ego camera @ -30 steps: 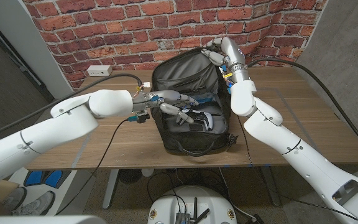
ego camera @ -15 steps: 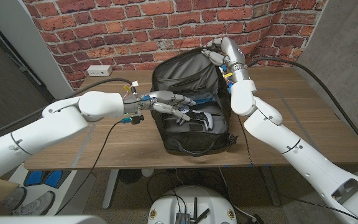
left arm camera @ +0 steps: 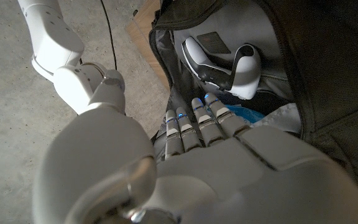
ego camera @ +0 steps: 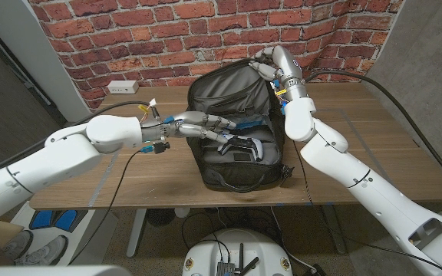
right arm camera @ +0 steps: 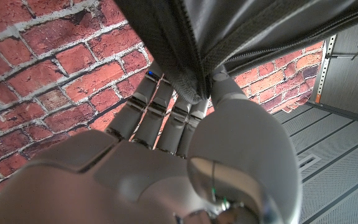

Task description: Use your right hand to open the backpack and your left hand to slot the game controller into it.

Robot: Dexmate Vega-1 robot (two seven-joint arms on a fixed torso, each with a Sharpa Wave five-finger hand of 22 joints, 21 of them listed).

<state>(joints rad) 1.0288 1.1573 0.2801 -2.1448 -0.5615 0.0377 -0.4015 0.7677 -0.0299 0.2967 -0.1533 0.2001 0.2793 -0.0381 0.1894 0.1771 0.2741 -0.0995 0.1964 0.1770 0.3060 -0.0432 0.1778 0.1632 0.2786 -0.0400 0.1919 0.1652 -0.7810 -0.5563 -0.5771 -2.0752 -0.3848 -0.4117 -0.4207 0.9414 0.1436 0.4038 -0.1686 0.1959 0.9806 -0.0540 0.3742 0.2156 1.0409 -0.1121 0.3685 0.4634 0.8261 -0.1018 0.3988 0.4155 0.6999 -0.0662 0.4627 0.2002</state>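
The black backpack (ego camera: 222, 93) stands open in the middle of the table. My right hand (ego camera: 265, 61) grips the edge of its raised flap (right arm camera: 241, 25) at the back right and holds it up; in the right wrist view the fingers (right arm camera: 160, 115) curl around the zipper edge. The white and black game controller (ego camera: 244, 147) lies inside the backpack (left arm camera: 328, 81), seen in the left wrist view as the controller (left arm camera: 225, 62). My left hand (ego camera: 203, 121) reaches over the left rim of the opening, its fingers (left arm camera: 201, 118) stretched out, just short of the controller and holding nothing.
A white power strip (ego camera: 121, 87) lies at the table's back left by the brick wall. Black cables run along both arms across the wooden table (ego camera: 374, 146). Something blue (ego camera: 249, 123) shows inside the backpack behind the controller.
My left arm has moved slightly up and to the left and its fingers are still close to the controller, which stays in the backpack. My right hand has kept holding the flap.
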